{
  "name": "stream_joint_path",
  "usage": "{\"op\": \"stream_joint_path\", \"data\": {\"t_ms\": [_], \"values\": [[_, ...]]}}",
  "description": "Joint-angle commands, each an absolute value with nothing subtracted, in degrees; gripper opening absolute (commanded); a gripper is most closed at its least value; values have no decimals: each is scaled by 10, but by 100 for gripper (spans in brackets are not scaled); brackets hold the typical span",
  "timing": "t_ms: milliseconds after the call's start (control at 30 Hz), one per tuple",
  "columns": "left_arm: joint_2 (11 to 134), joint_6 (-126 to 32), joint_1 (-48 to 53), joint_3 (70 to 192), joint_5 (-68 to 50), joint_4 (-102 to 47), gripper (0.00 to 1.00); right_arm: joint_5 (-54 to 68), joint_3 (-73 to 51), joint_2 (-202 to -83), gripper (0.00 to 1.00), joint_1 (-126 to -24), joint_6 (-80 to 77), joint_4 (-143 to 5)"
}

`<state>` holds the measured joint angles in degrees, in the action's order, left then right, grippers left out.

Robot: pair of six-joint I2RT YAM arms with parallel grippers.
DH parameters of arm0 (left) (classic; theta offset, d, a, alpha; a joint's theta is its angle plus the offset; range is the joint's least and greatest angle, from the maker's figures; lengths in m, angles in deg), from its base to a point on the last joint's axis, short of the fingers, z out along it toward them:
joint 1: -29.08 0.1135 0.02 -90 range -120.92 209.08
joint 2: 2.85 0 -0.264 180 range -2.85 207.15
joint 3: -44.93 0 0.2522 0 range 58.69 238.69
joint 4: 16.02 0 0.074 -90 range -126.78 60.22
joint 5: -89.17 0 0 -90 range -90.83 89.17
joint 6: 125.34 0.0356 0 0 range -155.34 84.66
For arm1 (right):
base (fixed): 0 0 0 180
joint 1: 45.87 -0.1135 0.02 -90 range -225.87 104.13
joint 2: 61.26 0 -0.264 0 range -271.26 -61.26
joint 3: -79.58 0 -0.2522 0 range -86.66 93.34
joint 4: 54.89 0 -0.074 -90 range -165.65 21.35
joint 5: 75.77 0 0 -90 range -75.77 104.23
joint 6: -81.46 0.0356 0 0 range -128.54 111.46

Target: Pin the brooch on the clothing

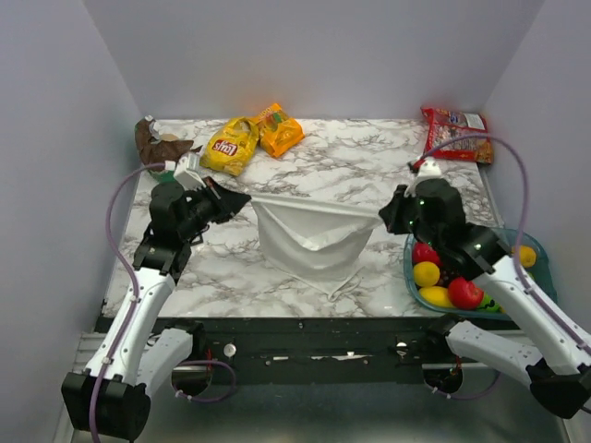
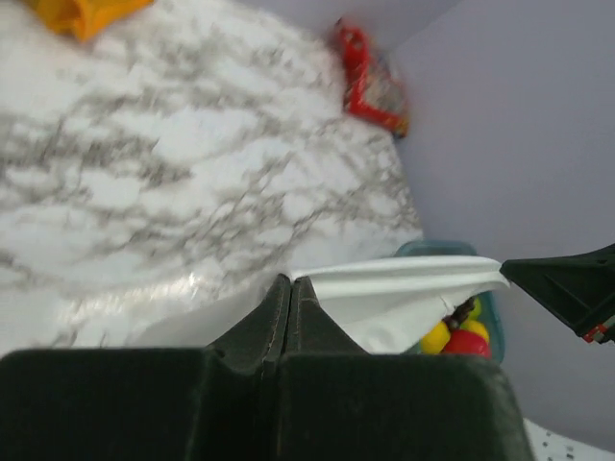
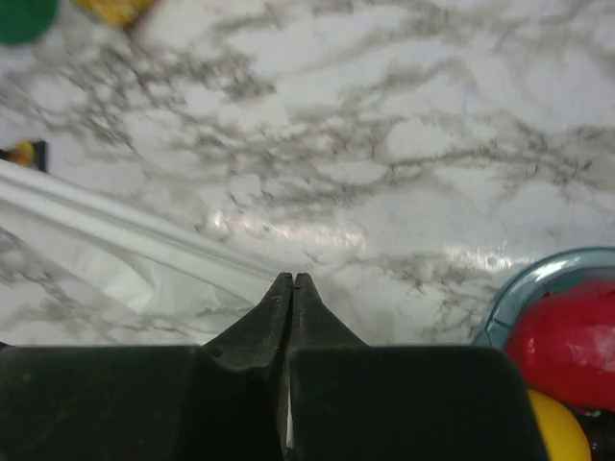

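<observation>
The clothing (image 1: pixel 314 238), a white garment, hangs stretched over the marble table between my two grippers, its top edge pulled taut and its body sagging to a point. My left gripper (image 1: pixel 246 197) is shut on its left corner. In the left wrist view the fingers (image 2: pixel 291 281) pinch the white edge (image 2: pixel 404 284), and the right gripper's dark tip (image 2: pixel 562 286) shows at the far end. My right gripper (image 1: pixel 381 218) is shut on the right corner, the cloth (image 3: pixel 115 245) running in from the left to its closed tips (image 3: pixel 292 279). The brooch is out of view.
A blue bowl (image 1: pixel 541 274) of red and yellow fruit sits under the right arm. At the back lie a yellow snack bag (image 1: pixel 229 146), an orange one (image 1: pixel 281 130), a red bag (image 1: pixel 452 126) and a brown wrapper (image 1: pixel 157 140).
</observation>
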<state>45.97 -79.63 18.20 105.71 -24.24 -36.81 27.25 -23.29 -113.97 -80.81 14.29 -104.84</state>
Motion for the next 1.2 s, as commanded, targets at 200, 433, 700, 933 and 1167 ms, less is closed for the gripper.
{"op": "stream_joint_path", "data": {"t_ms": [200, 433, 700, 933, 1167], "values": [[535, -714, 190, 855, -312, -353, 0, 118, -496, -1174, 68, -820, 241, -916], [552, -697, 190, 884, -302, -370, 0, 175, -469, -1254, 66, -912, 277, -875], [543, -685, 192, 897, -307, -397, 0, 200, -361, -1396, 56, -945, 189, -859], [545, -677, 199, 905, -302, -407, 0, 115, -313, -1464, 45, -947, 132, -838], [550, -669, 207, 909, -303, -415, 0, 60, -315, -1491, 42, -949, 119, -821]]}}
